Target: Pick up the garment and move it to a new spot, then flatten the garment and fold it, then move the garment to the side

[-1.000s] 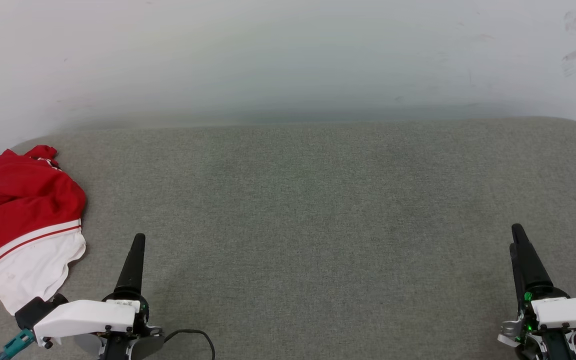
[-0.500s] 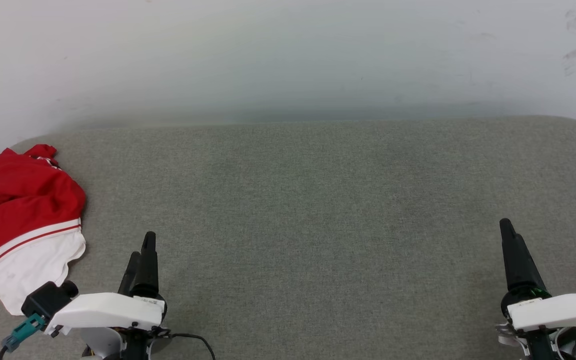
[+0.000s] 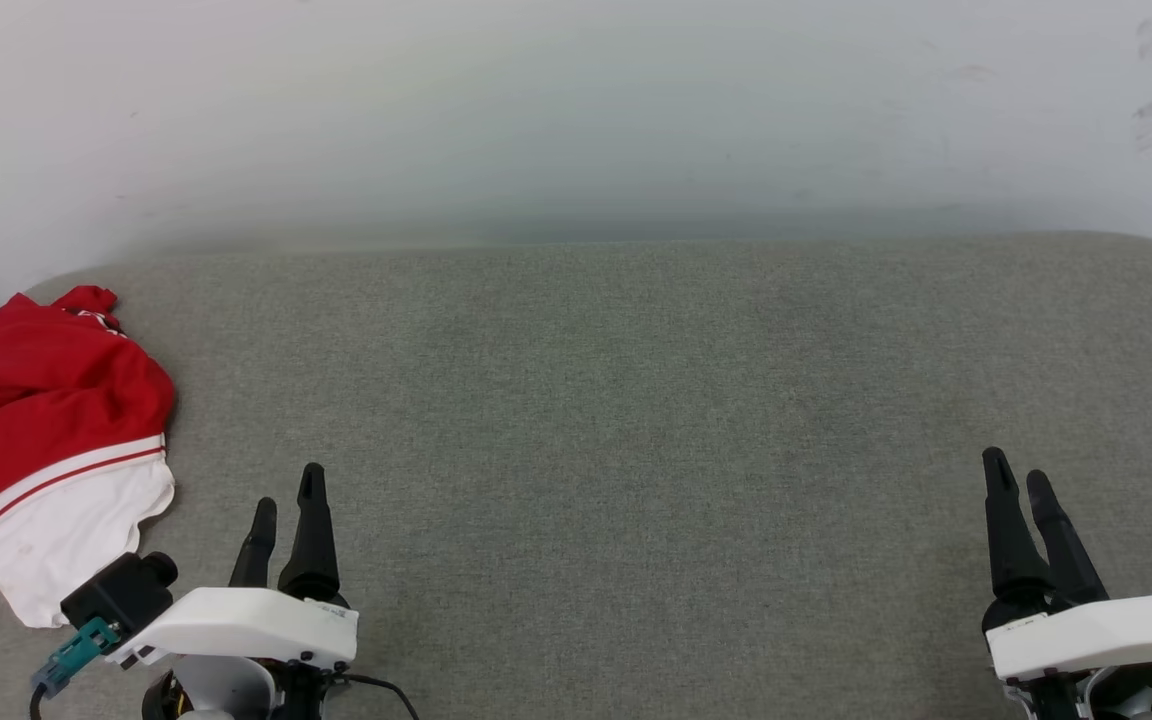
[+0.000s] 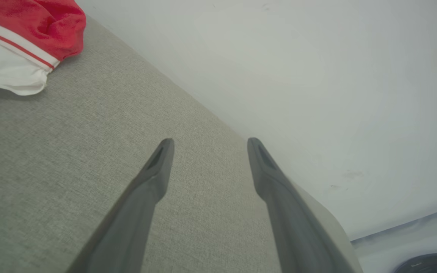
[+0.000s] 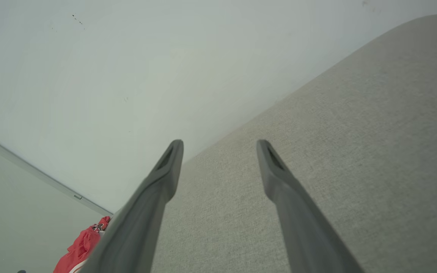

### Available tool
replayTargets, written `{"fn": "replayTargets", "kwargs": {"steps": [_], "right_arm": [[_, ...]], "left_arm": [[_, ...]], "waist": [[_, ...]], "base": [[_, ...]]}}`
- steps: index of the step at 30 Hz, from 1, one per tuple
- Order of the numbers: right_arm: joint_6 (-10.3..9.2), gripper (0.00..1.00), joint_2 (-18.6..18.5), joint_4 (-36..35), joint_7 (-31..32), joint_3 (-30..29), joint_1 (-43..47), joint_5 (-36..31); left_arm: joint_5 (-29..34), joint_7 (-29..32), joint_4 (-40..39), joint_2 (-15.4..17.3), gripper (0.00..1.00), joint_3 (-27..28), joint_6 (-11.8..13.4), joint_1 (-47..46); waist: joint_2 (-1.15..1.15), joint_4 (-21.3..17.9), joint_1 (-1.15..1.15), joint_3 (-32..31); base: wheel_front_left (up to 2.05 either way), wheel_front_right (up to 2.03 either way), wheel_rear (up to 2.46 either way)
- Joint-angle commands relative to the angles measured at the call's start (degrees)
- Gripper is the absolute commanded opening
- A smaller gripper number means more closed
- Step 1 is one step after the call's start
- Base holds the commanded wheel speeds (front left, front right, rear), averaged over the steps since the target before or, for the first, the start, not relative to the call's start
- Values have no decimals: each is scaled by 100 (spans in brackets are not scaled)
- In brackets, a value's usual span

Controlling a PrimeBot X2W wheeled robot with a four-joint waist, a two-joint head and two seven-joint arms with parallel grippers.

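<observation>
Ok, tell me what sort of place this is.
Probably a bare indoor test room: a grey cloth-covered table with rounded corners against a plain, scuffed white wall, and a crumpled red and white shirt at its left edge.

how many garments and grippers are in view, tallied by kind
garments: 1, the red and white garment
grippers: 2, left gripper and right gripper, both open and empty
total: 3

The crumpled soft fabric garment [image 3: 46, 400] is bright red with a white, red-striped end; the woven-cloth counter [image 3: 636, 400] is plain grey.
</observation>
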Motion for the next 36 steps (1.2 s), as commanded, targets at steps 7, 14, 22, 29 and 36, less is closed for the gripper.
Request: {"fn": "replayTargets", "kwargs": {"steps": [7,14,22,29,36], "right_arm": [[2,100,2,-168,-165,25,37,-608],[2,100,3,-235,-278,51,69,-1130],[2,100,4,-321,-406,77,118,-1685],[1,100,5,-394,-510,90,160,-2119],[1,100,6,-481,-608,91,191,-2476]], "left_arm": [[624,-145,-175,15,100,-107,68,27],[1118,-265,-296,16,100,-225,83,65],[1658,-385,-374,17,100,-327,149,116],[2068,-489,-449,18,100,-360,198,163],[2443,-590,-520,18,100,-389,205,220]], "waist": [[0,6,0,3],[0,19,0,8],[0,29,0,18],[0,33,0,33],[0,14,0,36]], "base": [[0,0,0],[0,0,0],[0,0,0],[0,0,0],[0,0,0]]}}
